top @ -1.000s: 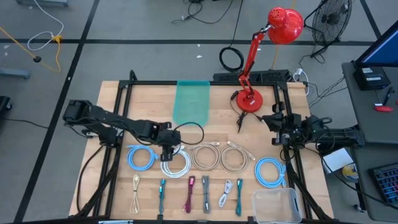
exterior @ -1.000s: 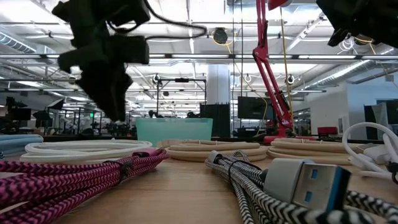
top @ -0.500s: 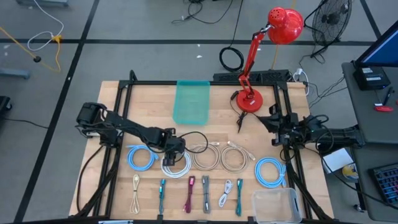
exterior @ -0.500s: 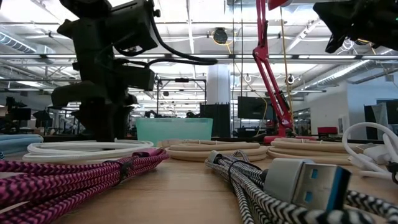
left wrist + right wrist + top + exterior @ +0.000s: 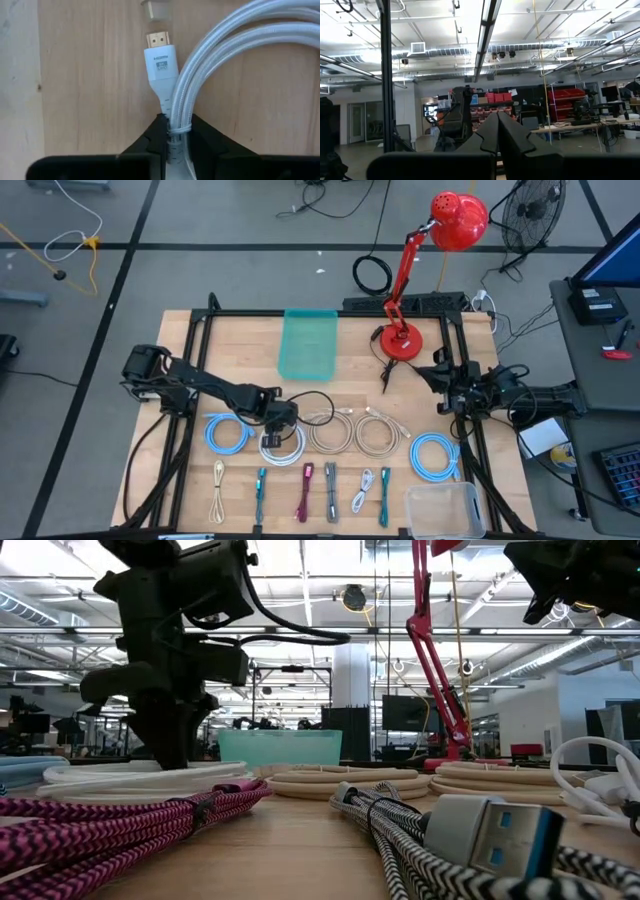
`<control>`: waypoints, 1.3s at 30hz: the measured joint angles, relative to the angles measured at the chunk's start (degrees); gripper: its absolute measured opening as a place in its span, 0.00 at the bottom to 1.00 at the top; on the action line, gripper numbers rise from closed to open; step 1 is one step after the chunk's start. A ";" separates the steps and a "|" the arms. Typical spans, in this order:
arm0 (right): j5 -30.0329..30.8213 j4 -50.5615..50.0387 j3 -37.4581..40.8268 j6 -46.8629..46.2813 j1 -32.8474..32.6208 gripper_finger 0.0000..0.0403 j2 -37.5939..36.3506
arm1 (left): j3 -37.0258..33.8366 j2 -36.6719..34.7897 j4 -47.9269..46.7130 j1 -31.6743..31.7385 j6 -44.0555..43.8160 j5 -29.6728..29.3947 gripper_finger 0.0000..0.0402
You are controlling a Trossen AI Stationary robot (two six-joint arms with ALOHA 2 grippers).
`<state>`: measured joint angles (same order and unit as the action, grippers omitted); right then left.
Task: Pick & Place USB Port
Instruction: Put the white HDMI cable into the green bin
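Observation:
A white coiled cable [image 5: 283, 442] lies flat on the wooden table [image 5: 240, 360], in the row of coils left of the middle. Its white plug with a gold tip [image 5: 161, 65] rests on the wood beside the strands [image 5: 220, 55]. My left gripper [image 5: 278, 430] points down onto this coil and is shut on it; it also shows in the low view [image 5: 165, 762] and in its wrist view [image 5: 175, 131]. My right gripper [image 5: 445, 375] waits at the table's right edge, shut, raised and pointing into the room [image 5: 497, 131]. My left gripper pinches the white cable's bundled strands [image 5: 176, 120] between its two fingers, together with the cord just behind the plug. The fingers come from above, pointing down, and lie across the strands. The coil rests flat on the table.
A teal bin [image 5: 308, 343] and a red lamp [image 5: 400, 340] stand at the far side. Blue coils [image 5: 227, 433] [image 5: 434, 455] and beige coils [image 5: 330, 432] flank the white one. Short bundled cables [image 5: 318, 492] line the near edge beside a clear container [image 5: 445, 508].
My left gripper has gone down onto the white coil, shifting a little toward the table's near right, then shut its fingers on the strands. The coil has stayed on the table.

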<state>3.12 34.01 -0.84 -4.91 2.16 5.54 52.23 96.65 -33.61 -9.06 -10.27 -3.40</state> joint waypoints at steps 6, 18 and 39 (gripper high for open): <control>0.04 0.02 0.00 0.00 0.01 0.01 0.00 | 9.44 0.12 -14.60 -0.01 1.25 -9.52 0.13; 0.03 -0.05 0.00 -0.34 0.02 0.01 0.00 | 35.15 -0.03 -17.43 11.18 14.32 -26.64 0.13; 0.04 0.01 0.00 -0.16 0.01 0.01 0.00 | 39.99 14.25 -8.93 36.24 34.87 -8.60 0.13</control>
<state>3.16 34.02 -0.84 -5.07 2.16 5.54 92.22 110.90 -42.54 27.18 24.59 -12.01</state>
